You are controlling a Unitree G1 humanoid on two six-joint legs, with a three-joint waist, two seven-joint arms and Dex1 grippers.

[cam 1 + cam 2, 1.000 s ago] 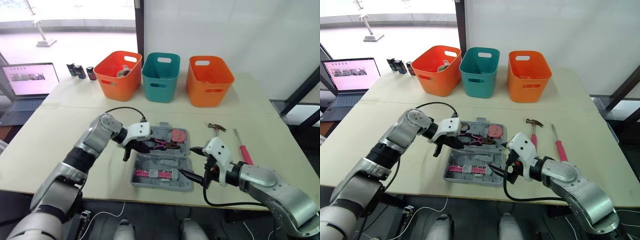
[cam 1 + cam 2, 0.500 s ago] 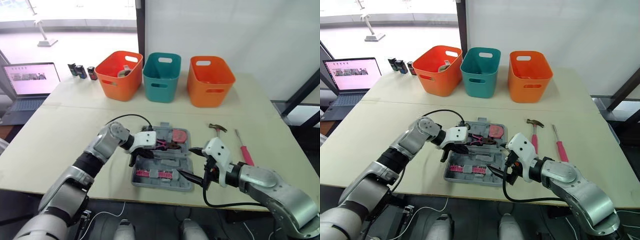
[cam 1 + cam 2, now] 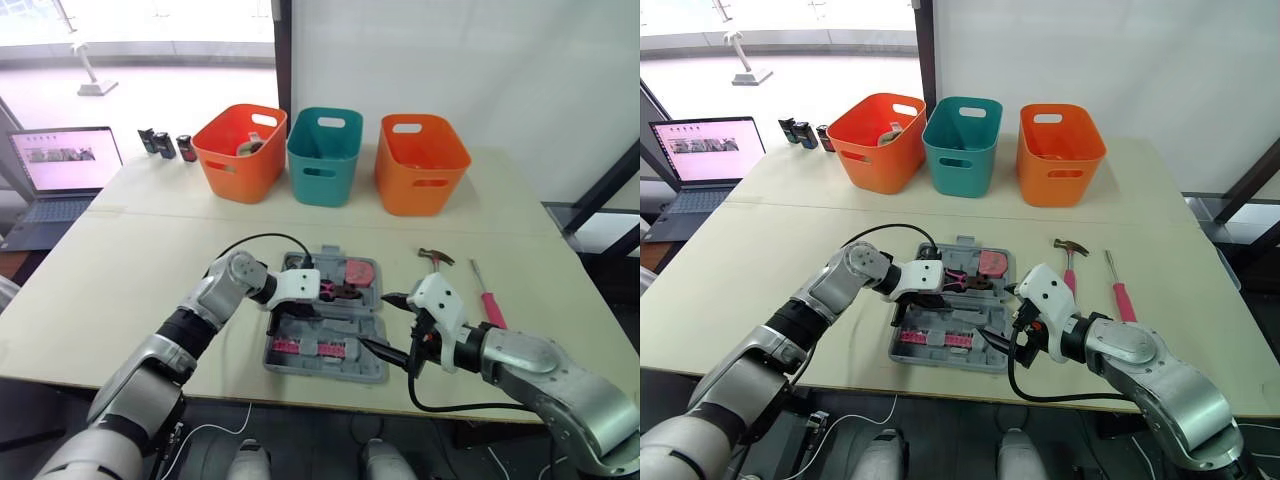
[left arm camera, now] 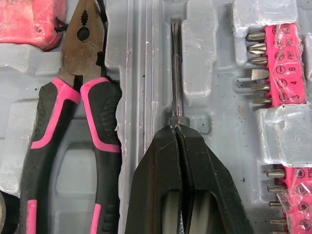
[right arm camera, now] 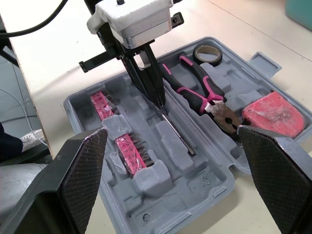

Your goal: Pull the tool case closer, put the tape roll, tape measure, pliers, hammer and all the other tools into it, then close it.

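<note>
The grey tool case (image 3: 372, 366) lies open at the table's front centre. In its far half lie the pink-handled pliers (image 4: 68, 126), a tape roll (image 5: 207, 53) and a pink tape measure (image 3: 356, 271). Pink bit strips (image 4: 287, 83) fill the near half. My left gripper (image 4: 176, 127) is down in the case, shut on the end of a thin metal driver shaft (image 4: 176, 73) lying in its slot. Just right of the case, my right gripper (image 3: 385, 322) is open with nothing between its fingers. The hammer (image 3: 435, 258) and a pink screwdriver (image 3: 489, 302) lie on the table to the right.
Two orange bins (image 3: 238, 150) (image 3: 420, 160) and a teal bin (image 3: 323, 153) stand in a row at the back. A laptop (image 3: 60, 165) and small dark items (image 3: 165, 145) are at the back left. The table's front edge (image 3: 200, 385) runs just below the case.
My left gripper has lowered into the case's near half and now sits on the driver shaft. The right arm has barely moved.
</note>
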